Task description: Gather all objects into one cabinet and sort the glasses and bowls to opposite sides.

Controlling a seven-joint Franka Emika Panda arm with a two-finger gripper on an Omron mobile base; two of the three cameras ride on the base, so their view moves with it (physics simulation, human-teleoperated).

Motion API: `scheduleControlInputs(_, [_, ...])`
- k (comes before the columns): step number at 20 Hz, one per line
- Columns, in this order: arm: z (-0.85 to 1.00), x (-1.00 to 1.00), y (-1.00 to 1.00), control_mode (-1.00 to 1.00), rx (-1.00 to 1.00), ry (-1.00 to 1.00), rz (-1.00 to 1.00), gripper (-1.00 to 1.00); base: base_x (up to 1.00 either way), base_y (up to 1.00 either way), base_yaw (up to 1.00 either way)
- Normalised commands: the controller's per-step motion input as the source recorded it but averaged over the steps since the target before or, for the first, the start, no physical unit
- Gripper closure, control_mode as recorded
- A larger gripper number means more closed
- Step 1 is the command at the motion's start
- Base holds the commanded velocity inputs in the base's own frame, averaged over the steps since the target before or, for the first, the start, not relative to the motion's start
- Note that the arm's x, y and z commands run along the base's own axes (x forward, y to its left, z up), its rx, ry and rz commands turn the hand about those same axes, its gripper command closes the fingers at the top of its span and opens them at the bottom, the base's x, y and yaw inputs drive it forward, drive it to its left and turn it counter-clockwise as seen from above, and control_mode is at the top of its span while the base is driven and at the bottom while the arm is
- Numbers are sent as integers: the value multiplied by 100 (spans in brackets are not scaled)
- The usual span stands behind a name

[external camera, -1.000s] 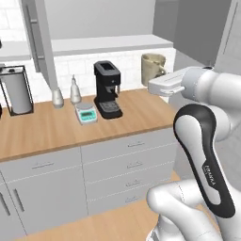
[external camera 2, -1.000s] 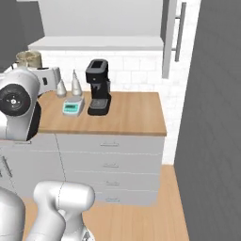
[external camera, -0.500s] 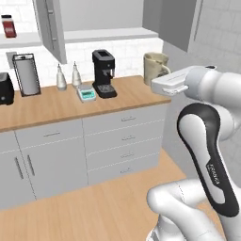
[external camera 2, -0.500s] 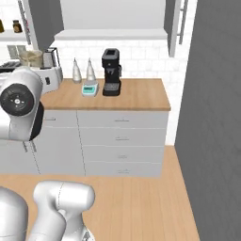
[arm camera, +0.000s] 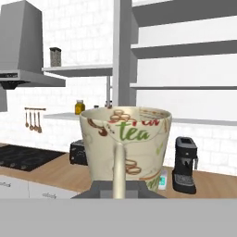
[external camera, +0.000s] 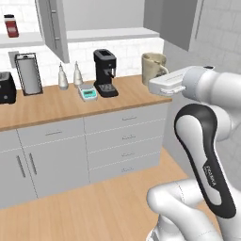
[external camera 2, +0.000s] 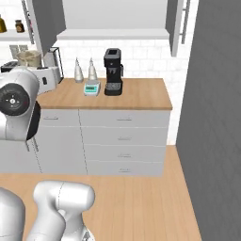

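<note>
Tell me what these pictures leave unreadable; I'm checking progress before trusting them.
- Hand view: the mug hides the fingertips and the counter behind it.
- Left base view: the hand covers the mug's lower part.
- Right base view: the arm hides most of the mug.
- Open cabinet: its shelves are cut off by the hand view's right edge.

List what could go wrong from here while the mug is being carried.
The claw is shut on the mug by its thin handle alone, so the mug could swing or slip in transit. The open cabinet door juts out over the counter; the raised mug may clip it on approach.
</note>
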Motion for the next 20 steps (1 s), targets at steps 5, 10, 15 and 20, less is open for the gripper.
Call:
scheduleControlInputs(5, [0,0,0,100,0,0,0,100,90,84,-15])
scheduleControlInputs(10, [0,0,0,100,0,0,0,100,100,53,-31])
scheduleControlInputs(15, [0,0,0,100,0,0,0,100,100,13,-41])
scheduleControlInputs(20, [0,0,0,100,0,0,0,100,100,59,-31])
